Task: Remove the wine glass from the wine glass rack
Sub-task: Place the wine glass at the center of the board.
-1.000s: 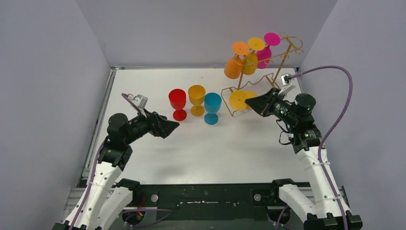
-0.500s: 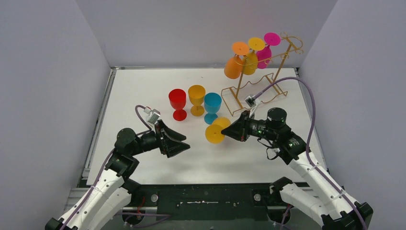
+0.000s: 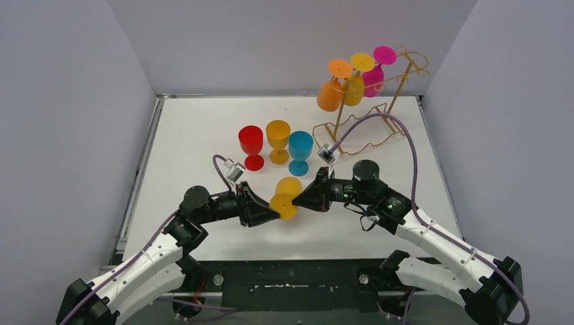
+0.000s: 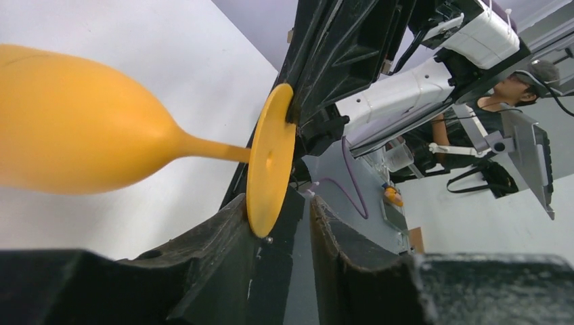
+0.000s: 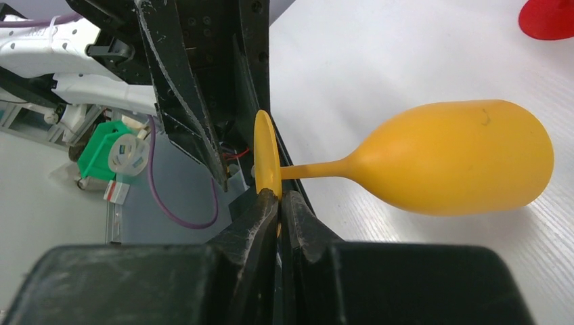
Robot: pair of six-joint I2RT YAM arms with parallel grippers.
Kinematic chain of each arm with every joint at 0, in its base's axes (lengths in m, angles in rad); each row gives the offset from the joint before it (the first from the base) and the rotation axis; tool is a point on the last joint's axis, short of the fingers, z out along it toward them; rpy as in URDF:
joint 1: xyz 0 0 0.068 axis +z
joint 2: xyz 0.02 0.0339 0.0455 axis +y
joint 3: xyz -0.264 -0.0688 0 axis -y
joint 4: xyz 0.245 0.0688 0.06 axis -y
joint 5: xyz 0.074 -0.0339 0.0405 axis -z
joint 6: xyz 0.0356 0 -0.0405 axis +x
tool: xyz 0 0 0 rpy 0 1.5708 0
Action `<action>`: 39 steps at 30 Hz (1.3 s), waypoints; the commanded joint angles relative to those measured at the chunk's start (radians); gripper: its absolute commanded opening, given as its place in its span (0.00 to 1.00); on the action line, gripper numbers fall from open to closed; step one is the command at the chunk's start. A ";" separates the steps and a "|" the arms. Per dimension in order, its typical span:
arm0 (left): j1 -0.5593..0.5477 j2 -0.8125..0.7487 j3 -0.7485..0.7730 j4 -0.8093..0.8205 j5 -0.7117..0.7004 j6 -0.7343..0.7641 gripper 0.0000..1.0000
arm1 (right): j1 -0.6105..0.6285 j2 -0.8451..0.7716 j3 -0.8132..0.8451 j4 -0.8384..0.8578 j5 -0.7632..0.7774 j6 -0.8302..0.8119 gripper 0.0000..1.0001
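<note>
Yellow wine glass hangs sideways mid-air, well off the wine glass rack – R gripper clamped on its foot rim, L gripper jaws apart round same disc, prob. not gripping – looks light, stiff, slick plastic, so hold foot/stem, not bowl.

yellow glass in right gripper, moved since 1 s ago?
Yes. The yellow wine glass went from beside the wine glass rack left and down in the top view, now just below the blue glass.

Yellow wine glass sideways mid-air, gold wire rack upright, back right
</note>
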 commanded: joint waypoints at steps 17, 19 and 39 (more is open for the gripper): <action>-0.021 -0.069 0.052 -0.113 -0.054 0.097 0.00 | 0.068 0.043 -0.002 0.140 0.004 -0.034 0.09; -0.021 -0.068 0.055 -0.110 -0.047 0.105 0.00 | 0.074 0.043 -0.001 0.124 0.002 -0.049 0.15; -0.021 -0.048 0.137 -0.266 0.018 0.241 0.31 | 0.094 0.044 0.006 0.137 0.054 -0.110 0.00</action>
